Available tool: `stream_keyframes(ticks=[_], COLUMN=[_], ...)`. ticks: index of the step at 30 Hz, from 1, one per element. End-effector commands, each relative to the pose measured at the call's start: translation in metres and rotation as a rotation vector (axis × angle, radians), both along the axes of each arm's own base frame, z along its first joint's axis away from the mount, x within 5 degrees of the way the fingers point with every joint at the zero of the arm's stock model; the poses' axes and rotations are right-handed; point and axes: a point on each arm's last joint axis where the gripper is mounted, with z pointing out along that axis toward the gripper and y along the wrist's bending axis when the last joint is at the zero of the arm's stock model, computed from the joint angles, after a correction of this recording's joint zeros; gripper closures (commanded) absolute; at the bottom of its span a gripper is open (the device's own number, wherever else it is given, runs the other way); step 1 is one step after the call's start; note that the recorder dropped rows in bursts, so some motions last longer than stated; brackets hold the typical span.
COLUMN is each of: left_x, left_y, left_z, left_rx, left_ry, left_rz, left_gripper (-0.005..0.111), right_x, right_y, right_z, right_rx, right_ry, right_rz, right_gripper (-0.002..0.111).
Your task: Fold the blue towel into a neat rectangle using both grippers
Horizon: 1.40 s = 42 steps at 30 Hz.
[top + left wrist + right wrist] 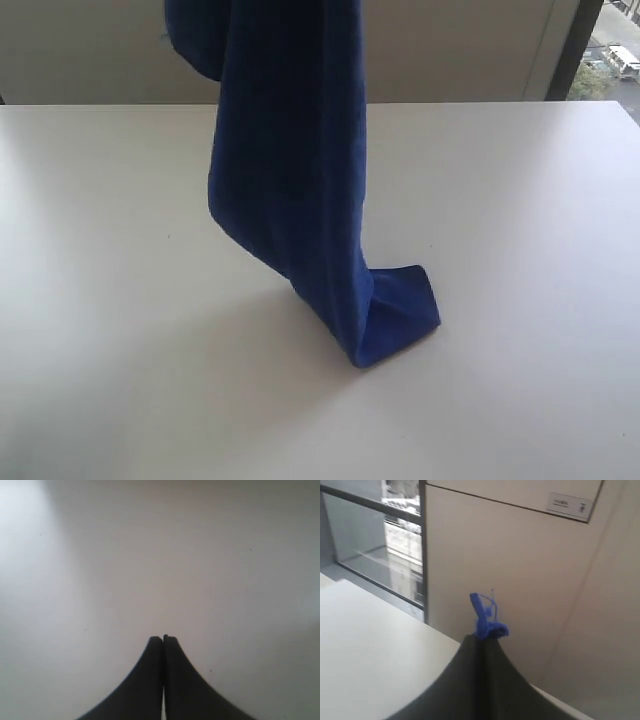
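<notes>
The blue towel (290, 170) hangs down from above the top of the exterior view, bunched into a long drape. Its lower end rests folded on the white table (110, 300) near the middle. Neither arm shows in the exterior view. In the right wrist view my right gripper (484, 636) is shut on the towel, with a small blue tuft (486, 616) sticking out past the fingertips. In the left wrist view my left gripper (163, 638) is shut with nothing between its fingers, above bare table surface (165, 555).
A beige wall (460, 50) runs behind the table's far edge, with a dark window frame (575, 45) at the far right. The right wrist view shows a window (400, 540) and a wall panel with a small label (569, 504).
</notes>
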Motion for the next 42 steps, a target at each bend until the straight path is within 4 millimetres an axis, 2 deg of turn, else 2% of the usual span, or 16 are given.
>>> stream_keyframes(ticks=[1,6,9,11,12,18,24,28,33,38,41,42], left_x=[0.000,0.000,0.000,0.000,0.000,0.000,0.000,0.000,0.000,0.000,0.000,0.000], left_y=[0.000,0.000,0.000,0.000,0.000,0.000,0.000,0.000,0.000,0.000,0.000,0.000], left_z=[-0.001,-0.001,-0.001,-0.001,-0.001,-0.001,-0.001,-0.001,-0.001,-0.001,-0.001,-0.001], left_rx=[-0.003,-0.003,-0.003,-0.003,-0.003,-0.003,-0.003,-0.003,-0.003,-0.003,-0.003,-0.003], left_ry=[-0.002,-0.002,-0.002,-0.002,-0.002,-0.002,-0.002,-0.002,-0.002,-0.002,-0.002,-0.002], left_rz=[0.003,0.003,0.003,0.003,0.003,0.003,0.003,0.003,0.003,0.003,0.003,0.003], left_gripper=[0.107,0.107,0.107,0.107,0.107,0.107,0.107,0.107,0.107,0.107,0.107,0.107], right_x=[0.000,-0.001,0.005,0.018,0.027,0.053,0.076,0.088,0.097,0.093,0.090,0.088], right_y=[-0.025,-0.036,-0.031,-0.018,-0.005,0.045,0.101,0.129,0.156,0.184,0.196,0.201], right_z=[0.000,0.002,-0.017,-0.039,-0.057,-0.122,-0.177,-0.220,-0.281,-0.331,-0.357,-0.364], right_rx=[-0.187,-0.176,-0.182,-0.203,-0.202,-0.233,-0.216,-0.235,-0.317,-0.375,-0.404,-0.413], right_ry=[-0.009,-0.001,0.136,0.216,0.287,0.500,0.528,0.597,0.702,0.764,0.787,0.792], right_rz=[-0.191,-0.310,-0.300,-0.259,-0.209,-0.034,0.082,0.123,0.141,0.173,0.190,0.197], right_gripper=[0.108,0.108,0.108,0.108,0.108,0.108,0.108,0.108,0.108,0.108,0.101,0.095])
